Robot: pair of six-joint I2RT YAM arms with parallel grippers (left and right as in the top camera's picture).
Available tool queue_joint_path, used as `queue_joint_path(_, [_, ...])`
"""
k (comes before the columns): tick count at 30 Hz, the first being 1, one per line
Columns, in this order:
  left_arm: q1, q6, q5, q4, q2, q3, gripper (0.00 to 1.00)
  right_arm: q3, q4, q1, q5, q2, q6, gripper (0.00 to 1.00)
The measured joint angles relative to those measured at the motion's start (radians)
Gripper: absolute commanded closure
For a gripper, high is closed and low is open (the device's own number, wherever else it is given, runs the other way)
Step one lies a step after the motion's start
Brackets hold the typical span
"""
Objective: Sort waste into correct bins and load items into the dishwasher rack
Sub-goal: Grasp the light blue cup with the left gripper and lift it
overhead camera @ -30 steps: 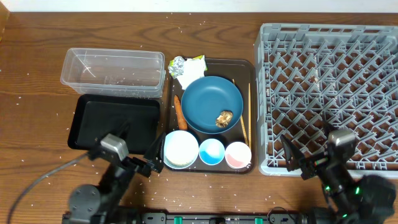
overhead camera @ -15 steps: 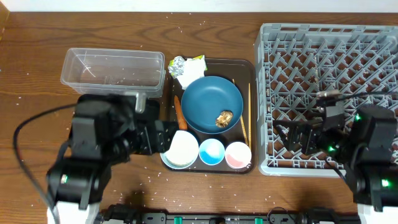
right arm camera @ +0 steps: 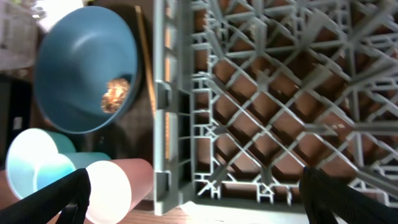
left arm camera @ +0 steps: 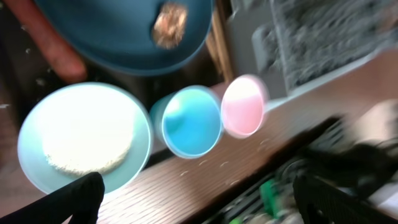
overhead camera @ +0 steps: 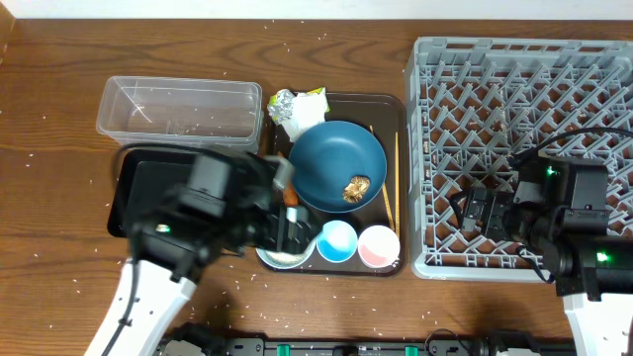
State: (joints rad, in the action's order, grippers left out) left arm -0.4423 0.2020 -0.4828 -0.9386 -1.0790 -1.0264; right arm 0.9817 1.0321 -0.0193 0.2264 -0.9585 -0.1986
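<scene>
One large dark blue plate [overhead camera: 336,165] in the middle of the dark brown serving tray [overhead camera: 381,114], carrying one brown food scrap [overhead camera: 357,187] on its near right part. Just left of the plate, one small orange carrot [left arm camera: 56,50]. Along the near edge of the same tray, three vessels in a row: one white bowl [left arm camera: 81,99] holding a patch of white rice [left arm camera: 87,146], one light-blue cup [overhead camera: 337,240], one pink cup [overhead camera: 379,245], the two cups touching or nearly so. Right of the plate, two thin wooden chopsticks [overhead camera: 396,173], lying lengthwise. At the far left corner of the tray, one foil ball [overhead camera: 282,102], one green-yellow wrapper [overhead camera: 315,98] and one crumpled white napkin [overhead camera: 297,127], close together. Two bins left of the serving tray: one clear tub [overhead camera: 178,81] farther away, one black tray [overhead camera: 138,188] nearer, partly hidden under the left arm. One grey rack [overhead camera: 415,148] to the right, with nothing seen in it. Left hand [left arm camera: 199,199] spread wide and empty, above the bowl and the cups. Right hand [right arm camera: 199,199] also spread wide and empty, over the near left part of the rack, close to the pink cup.
</scene>
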Motion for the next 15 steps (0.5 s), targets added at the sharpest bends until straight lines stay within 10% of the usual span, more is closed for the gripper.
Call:
queue_joint_path(6, [-0.224, 0.000, 0.261, 0.025, -0.097, 0.000, 0.02, 0.000, 0.005, 0.000, -0.025, -0.018, -0.014, 0.01])
queue_joint_path(15, [-0.282, 0.004, 0.388, 0.155, -0.356, 0.001, 0.31, 0.000, 0.030, 0.000, -0.036, -0.022, -0.022, 0.01])
